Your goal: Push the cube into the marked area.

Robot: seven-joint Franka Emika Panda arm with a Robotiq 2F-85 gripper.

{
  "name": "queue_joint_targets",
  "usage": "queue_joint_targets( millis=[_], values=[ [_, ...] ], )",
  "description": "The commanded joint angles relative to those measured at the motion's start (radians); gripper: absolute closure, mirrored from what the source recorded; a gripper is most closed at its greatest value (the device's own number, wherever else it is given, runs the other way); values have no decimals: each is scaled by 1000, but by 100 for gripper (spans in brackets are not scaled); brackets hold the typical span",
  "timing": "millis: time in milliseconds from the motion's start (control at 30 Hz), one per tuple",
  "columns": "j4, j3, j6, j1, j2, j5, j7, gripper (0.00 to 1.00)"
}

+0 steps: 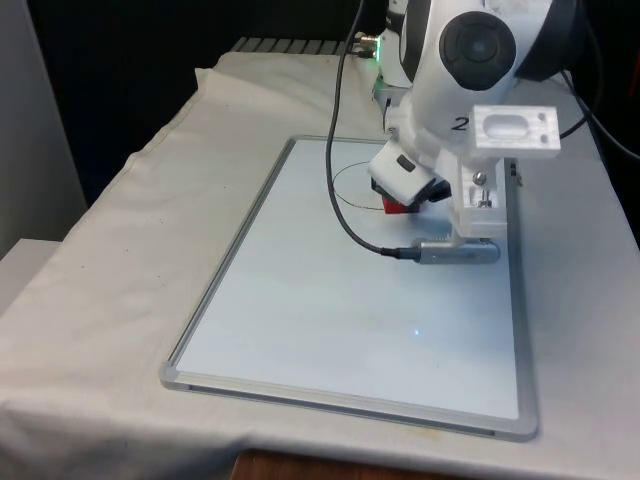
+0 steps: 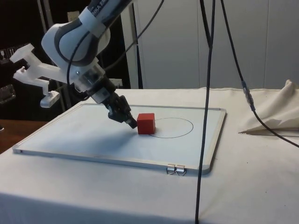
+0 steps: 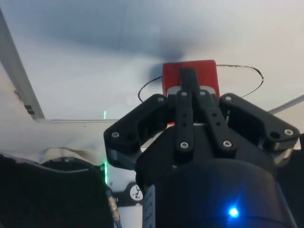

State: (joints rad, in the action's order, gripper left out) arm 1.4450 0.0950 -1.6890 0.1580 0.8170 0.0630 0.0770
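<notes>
A red cube [image 2: 145, 123] rests on the whiteboard [image 2: 70, 135], at the rim of a thin drawn circle [image 2: 174, 127] on the side towards the gripper. My black gripper [image 2: 130, 122] is shut, slanted low over the board, with its tip against the cube's face away from the circle. In the wrist view the closed fingers [image 3: 187, 78] press the middle of the cube [image 3: 209, 73], with the circle [image 3: 247, 71] curving beyond it. In the front view the cube [image 1: 397, 207] peeks from under the white hand, beside the circle [image 1: 345, 180].
The metal-framed whiteboard [image 1: 300, 300] lies on the white cloth. A black cable [image 2: 205, 93] hangs in front of the side camera and another [image 1: 340, 190] loops over the board. Binder clips [image 2: 176, 170] sit on the board's near edge. Bunched cloth [image 2: 275, 112] lies beside it.
</notes>
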Motion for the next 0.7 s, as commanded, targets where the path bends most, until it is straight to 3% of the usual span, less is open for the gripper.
queue_joint_targets(
  millis=[0, 33, 100, 267, 300, 333, 400, 567, 600, 667],
  values=[
    [53, -2, -30, 4, -29, 4, 0, 100],
    [8, -1, 0, 0, -3, 1, 0, 100],
    [72, -4, -28, 4, -38, 7, 0, 100],
    [108, -7, -26, 3, -56, 12, 1, 100],
    [70, -7, 0, 0, -34, 9, 0, 100],
    [115, -8, -26, 3, -60, 13, 1, 100],
    [139, -10, -25, 3, -72, 16, 1, 100],
    [181, -13, -25, 1, -92, 24, 3, 100],
    [158, -13, -1, 0, -78, 21, 1, 100],
    [190, -12, -24, 0, -96, 29, 7, 100]
  ],
)
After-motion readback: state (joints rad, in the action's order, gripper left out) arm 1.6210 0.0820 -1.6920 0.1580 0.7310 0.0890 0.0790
